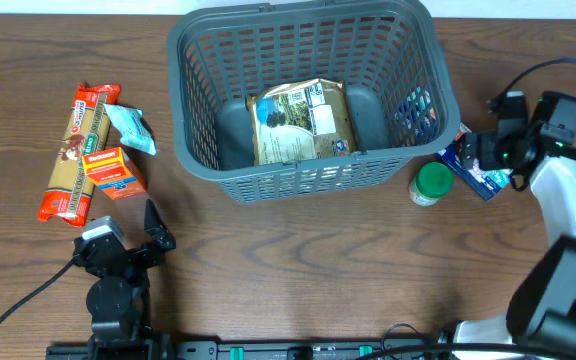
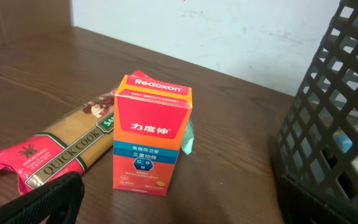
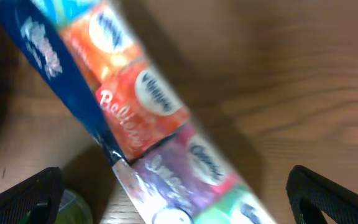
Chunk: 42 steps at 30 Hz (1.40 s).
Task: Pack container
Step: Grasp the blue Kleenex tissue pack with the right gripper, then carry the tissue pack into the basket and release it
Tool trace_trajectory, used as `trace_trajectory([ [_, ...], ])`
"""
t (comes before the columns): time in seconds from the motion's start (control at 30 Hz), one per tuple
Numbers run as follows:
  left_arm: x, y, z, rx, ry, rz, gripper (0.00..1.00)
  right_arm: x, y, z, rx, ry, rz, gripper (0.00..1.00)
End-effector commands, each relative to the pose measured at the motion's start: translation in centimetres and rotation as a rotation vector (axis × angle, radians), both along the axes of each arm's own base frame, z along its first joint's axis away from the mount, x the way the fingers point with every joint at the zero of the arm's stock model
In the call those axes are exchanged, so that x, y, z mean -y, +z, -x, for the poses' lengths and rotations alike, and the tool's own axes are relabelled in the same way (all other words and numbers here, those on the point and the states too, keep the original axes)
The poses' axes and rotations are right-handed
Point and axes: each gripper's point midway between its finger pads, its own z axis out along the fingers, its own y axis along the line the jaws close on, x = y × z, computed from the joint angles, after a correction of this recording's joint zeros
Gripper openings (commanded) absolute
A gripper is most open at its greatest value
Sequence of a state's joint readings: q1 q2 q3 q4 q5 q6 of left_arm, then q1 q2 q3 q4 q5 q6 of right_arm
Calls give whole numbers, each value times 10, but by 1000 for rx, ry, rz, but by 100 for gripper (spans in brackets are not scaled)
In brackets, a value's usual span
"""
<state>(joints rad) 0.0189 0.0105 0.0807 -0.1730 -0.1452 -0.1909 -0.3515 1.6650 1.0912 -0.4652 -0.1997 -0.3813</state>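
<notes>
The dark grey basket [image 1: 308, 180] stands at the back middle and holds a tan food bag [image 1: 300, 120]. Its lattice wall shows at the right of the left wrist view [image 2: 328, 124]. My right gripper [image 1: 488, 152] is open over a blue multi-coloured candy pack [image 1: 471, 168]; in the right wrist view the gripper [image 3: 179, 199] has the blurred pack [image 3: 142, 118] lying between its spread fingers. My left gripper [image 1: 128, 238] is open and empty at the front left, facing an orange Redoxon box [image 2: 151, 134] that stands upright on the table.
A long pasta packet [image 1: 76, 150] and a small teal packet [image 1: 131, 128] lie beside the orange box [image 1: 113, 172] at the left. A green-lidded jar [image 1: 431, 184] stands right of the basket, next to the candy pack. Cables run along the right side.
</notes>
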Motion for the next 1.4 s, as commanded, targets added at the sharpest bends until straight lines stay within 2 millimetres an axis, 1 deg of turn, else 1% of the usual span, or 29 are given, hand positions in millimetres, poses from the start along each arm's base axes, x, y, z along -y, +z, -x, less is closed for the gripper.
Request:
trace_trajectory([
  [0.0,-2,-13,0,-29,10,5,98,-7,-26,1,-35,73,-48,99],
  [0.17,-2,-13,0,-29,10,5,99,-4,-51,-6,-56,86,-44,99],
  [0.37,-2,-13,0,-29,10,5,99,2,-74,-7,-90,73,-30,99],
  [0.4,-2,-13,0,-29,10,5,98,2,-76,-7,-94,72,-30,96],
  [0.43,-2,-13,0,-29,10,5,99,3,-78,-6,-99,71,-29,91],
  [0.53,-2,-13,0,-29,10,5,98,2,-81,-6,-104,71,-32,69],
  [0.63,-2,-13,0,-29,10,5,98,3,-79,-7,-100,59,-37,56],
  [0.67,-2,-13,0,-29,10,5,98,3,-78,-7,-99,50,-41,54],
  [0.73,-2,-13,0,-29,10,5,98,4,-75,-9,-92,21,-54,46],
  [0.77,-2,-13,0,-29,10,5,99,4,-72,-11,-84,1,-62,45],
  [0.87,-2,-13,0,-29,10,5,98,9,-55,-20,-45,-77,-93,41],
  [0.97,-2,-13,0,-29,10,5,98,15,-25,-34,21,-160,-124,39],
  [1.0,-2,-13,0,-29,10,5,98,16,-18,-36,32,-172,-129,39],
  [1.1,-2,-13,0,-29,10,5,99,20,21,-45,86,-220,-146,41],
  [1.2,-2,-13,0,-28,10,5,98,25,62,-48,130,-260,-146,43],
  [1.27,-2,-13,0,-28,10,5,99,32,88,-45,151,-294,-117,42],
  [1.37,-2,-13,0,-29,10,5,98,41,130,-38,185,-333,-59,40],
])
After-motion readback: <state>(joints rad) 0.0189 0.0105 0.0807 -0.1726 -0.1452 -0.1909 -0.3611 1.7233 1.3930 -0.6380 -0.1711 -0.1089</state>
